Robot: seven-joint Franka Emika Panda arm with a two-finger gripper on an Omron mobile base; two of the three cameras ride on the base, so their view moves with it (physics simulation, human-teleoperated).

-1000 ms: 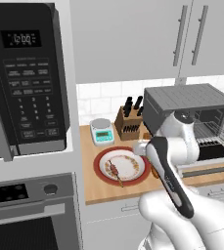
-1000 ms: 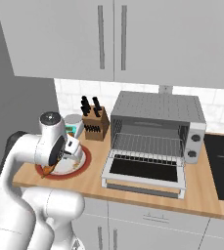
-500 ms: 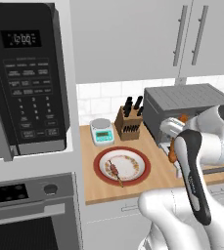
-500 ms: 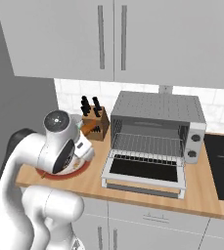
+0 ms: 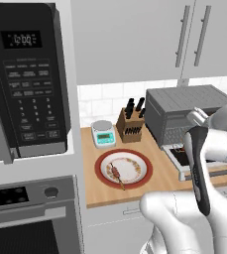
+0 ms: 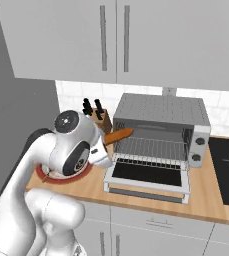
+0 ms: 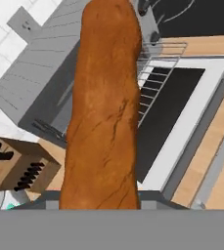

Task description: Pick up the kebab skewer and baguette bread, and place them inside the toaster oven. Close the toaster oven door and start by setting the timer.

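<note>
Pointing baguette bread (image 6: 118,135) lengthwise toward toaster oven (image 6: 161,117)

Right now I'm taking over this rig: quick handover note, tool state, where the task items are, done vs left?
Tool: shut on the baguette bread, carried in the air with its free end at the left of the toaster oven opening.
Toaster oven door: folded down open, wire rack visible inside.
Kebab skewer: lying on the red-rimmed plate, untouched.
Done: baguette picked up.
Left: set the baguette on the rack, fetch and load the skewer, close the door, set the timer.
</note>
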